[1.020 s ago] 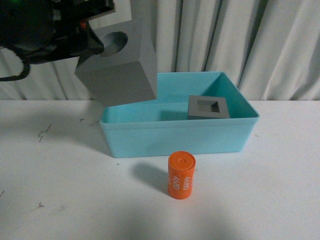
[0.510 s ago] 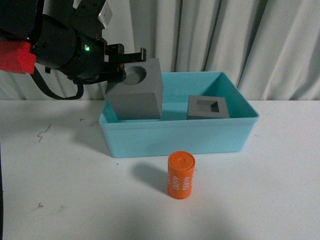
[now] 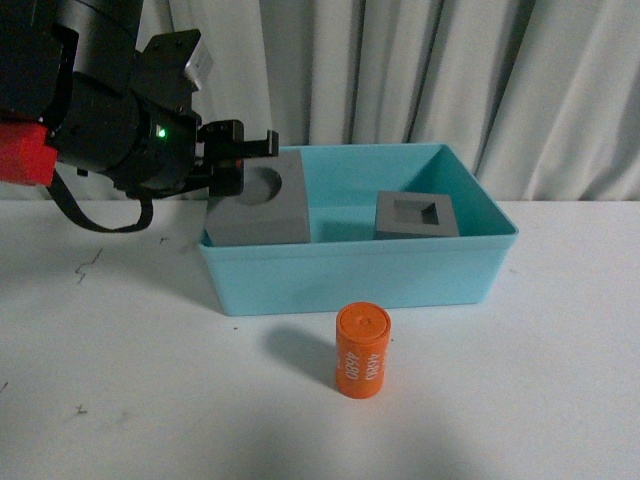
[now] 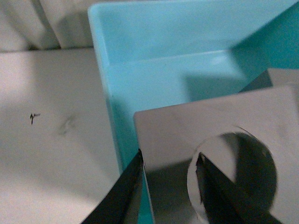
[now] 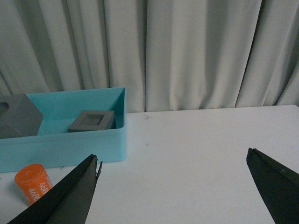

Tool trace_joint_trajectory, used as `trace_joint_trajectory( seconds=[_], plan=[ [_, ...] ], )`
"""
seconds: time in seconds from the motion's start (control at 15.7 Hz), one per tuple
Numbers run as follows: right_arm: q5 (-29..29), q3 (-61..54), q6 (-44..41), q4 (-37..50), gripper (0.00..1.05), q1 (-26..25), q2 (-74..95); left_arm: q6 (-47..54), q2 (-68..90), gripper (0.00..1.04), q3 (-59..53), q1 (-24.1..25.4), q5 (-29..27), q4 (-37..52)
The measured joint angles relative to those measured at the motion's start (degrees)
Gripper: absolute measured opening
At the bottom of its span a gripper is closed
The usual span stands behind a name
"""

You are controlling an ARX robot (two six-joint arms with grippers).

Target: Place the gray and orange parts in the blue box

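Note:
My left gripper (image 3: 240, 160) is opening on the gray cube with the round recess (image 3: 262, 205), one finger inside the recess and one on its outer side (image 4: 170, 163). The cube is tilted and still sticks up above the rim at the left end of the blue box (image 3: 350, 275), close to the left wall (image 4: 105, 79). A second gray cube with a square recess (image 3: 417, 215) rests in the box's right half. An orange cylinder (image 3: 362, 350) with white digits stands upright on the table in front of the box. My right gripper (image 5: 173, 161) is open over bare table, right of the box (image 5: 70, 140) and the cylinder (image 5: 33, 183).
The white table (image 3: 130, 380) stretches around the box, with small dark marks at the left (image 3: 90, 265). Gray curtains (image 3: 450, 80) hang close behind the box.
The left gripper has carried the round-recess cube from high at the left down and rightward into the box's left end. The cylinder and the other cube have not moved.

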Motion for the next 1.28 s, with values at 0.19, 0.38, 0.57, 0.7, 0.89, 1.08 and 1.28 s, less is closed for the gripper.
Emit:
trace_joint_trajectory(
  seconds=[0.19,0.38,0.57,0.7,0.89,1.08,1.28],
  plan=[
    [0.0,0.0,0.0,0.0,0.98,0.0,0.0,-0.7,-2.4,0.60,-3.2,0.1,0.0,-0.1],
    [0.0,0.0,0.0,0.0,0.98,0.0,0.0,-6.6,-15.3,0.88,-12.0,1.4,2.8,-0.8],
    [0.0,0.0,0.0,0.0,0.98,0.0,0.0,-15.5,-42.4,0.98,-27.7,5.8,7.2,-11.7],
    [0.0,0.0,0.0,0.0,0.98,0.0,0.0,-21.1,-59.4,0.98,-37.3,10.0,7.5,-23.7],
    [0.0,0.0,0.0,0.0,0.98,0.0,0.0,-22.9,-91.1,0.98,-48.1,23.9,7.8,-43.4],
    [0.0,0.0,0.0,0.0,0.98,0.0,0.0,7.6,-109.0,0.02,-64.3,14.4,-1.1,-10.0],
    [0.0,0.0,0.0,0.0,0.98,0.0,0.0,7.7,-111.0,0.02,-66.6,14.4,-1.3,-10.4]
  ],
)
